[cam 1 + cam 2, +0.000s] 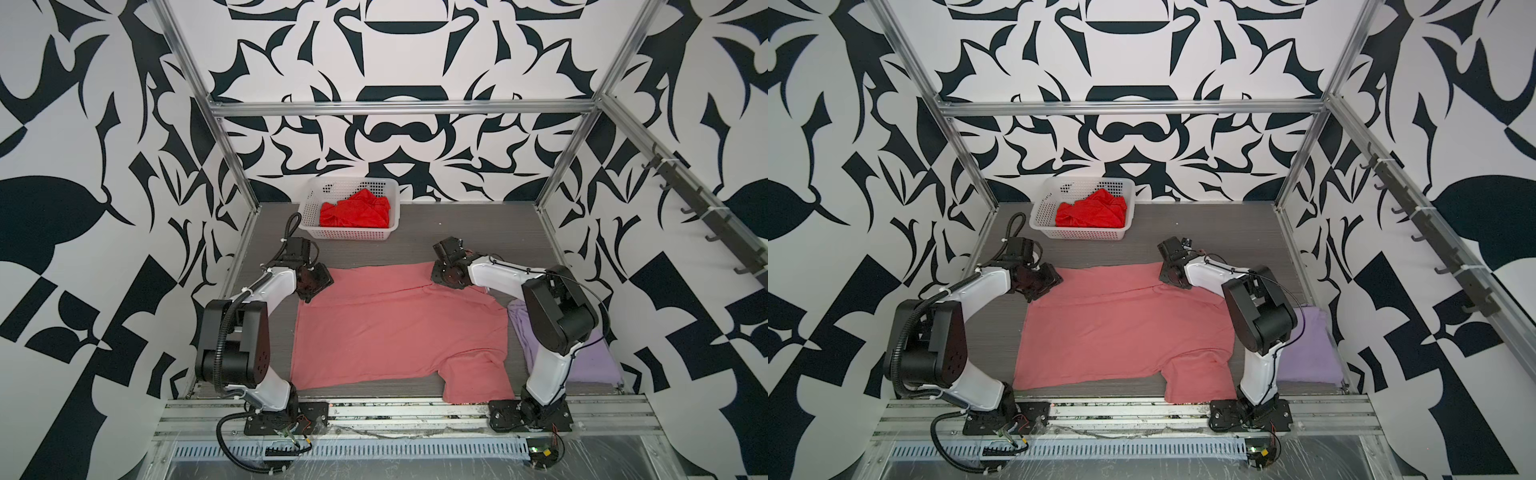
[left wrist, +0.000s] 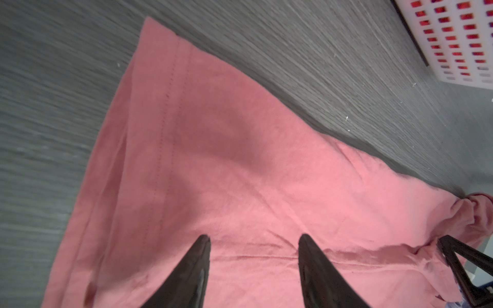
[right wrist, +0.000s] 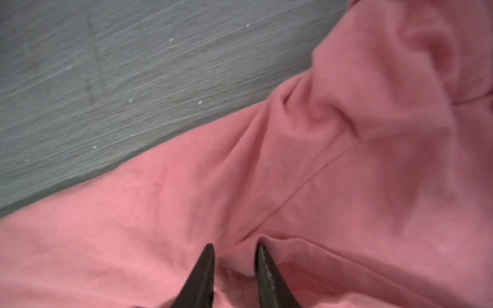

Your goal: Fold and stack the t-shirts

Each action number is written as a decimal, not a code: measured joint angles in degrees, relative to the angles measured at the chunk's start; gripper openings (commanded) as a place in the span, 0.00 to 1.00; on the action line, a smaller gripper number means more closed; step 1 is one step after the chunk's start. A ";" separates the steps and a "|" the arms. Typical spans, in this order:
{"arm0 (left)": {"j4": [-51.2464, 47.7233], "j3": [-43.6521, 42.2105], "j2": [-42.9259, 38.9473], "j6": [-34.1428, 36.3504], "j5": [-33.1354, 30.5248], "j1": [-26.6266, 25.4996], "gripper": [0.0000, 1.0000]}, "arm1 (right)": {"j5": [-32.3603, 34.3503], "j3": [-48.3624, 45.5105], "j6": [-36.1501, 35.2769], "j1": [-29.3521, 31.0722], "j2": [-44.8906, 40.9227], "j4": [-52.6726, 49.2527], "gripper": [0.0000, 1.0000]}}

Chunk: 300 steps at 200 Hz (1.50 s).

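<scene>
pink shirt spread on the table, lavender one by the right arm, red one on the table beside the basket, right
Not quite: the red shirt lies inside the white basket, not beside it, as both top views show. The pink shirt is spread on the table, the lavender shirt by the right arm.

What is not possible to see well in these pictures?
- Lavender shirt: in both top views, the right arm covers part.
- Red shirt: top views, the basket wall hides its lower part.
- Right gripper: right wrist view is blurred; a grip on the pink shirt is unclear.
</scene>
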 measured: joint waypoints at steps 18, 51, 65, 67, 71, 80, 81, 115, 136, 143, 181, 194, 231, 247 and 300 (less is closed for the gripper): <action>0.00 0.00 0.00 0.17 0.00 0.00 0.56 | 1.64 1.14 -0.15 0.24 0.98 -1.27 0.03; -0.02 0.00 0.00 0.57 0.00 0.00 0.56 | 4.07 1.68 0.55 0.98 1.31 -3.10 0.00; -0.09 0.00 0.00 0.79 0.00 0.00 0.57 | 4.81 1.68 0.72 1.64 0.85 -4.33 0.00; -0.11 0.00 0.00 0.81 0.00 0.00 0.57 | 4.96 1.68 0.74 1.79 0.72 -4.59 0.00; -0.13 0.00 0.00 0.92 0.00 0.00 0.57 | 5.14 1.68 0.79 2.05 0.37 -5.16 0.00; -0.15 0.00 0.00 1.07 -0.02 0.00 0.57 | 5.79 1.57 0.98 2.80 -0.79 -6.25 0.00; -0.15 0.00 0.00 1.11 -0.02 0.00 0.57 | 5.81 1.55 1.01 2.86 -0.87 -6.32 0.00; -0.15 0.00 0.04 2.23 0.02 0.00 0.57 | 7.19 -2.03 3.52 7.52 -10.29 -8.44 0.00; -0.15 0.02 0.46 3.15 0.31 0.00 0.57 | 8.04 -6.43 6.93 10.38 -14.14 -8.26 0.00; -0.17 0.04 0.83 3.48 0.48 0.00 0.57 | 8.39 -8.02 8.13 11.30 -14.45 -8.33 0.00; -0.46 0.79 2.95 5.11 1.42 0.00 0.57 | 10.78 -10.27 12.39 15.76 -12.41 -10.49 0.00; -0.63 0.92 2.95 5.49 1.57 0.00 0.57 | 12.79 -9.68 13.94 17.75 -12.02 -12.66 0.00; -0.90 1.09 2.95 6.01 1.53 0.00 0.57 | 17.35 -8.55 18.25 23.17 -11.89 -17.35 0.00; -0.98 1.09 2.95 6.14 1.42 0.02 0.57 | 18.21 -8.57 19.74 24.33 -11.91 -18.45 0.00; -1.25 1.09 2.93 6.16 1.01 0.02 0.58 | 21.27 -10.21 23.71 24.52 -15.04 -21.90 0.34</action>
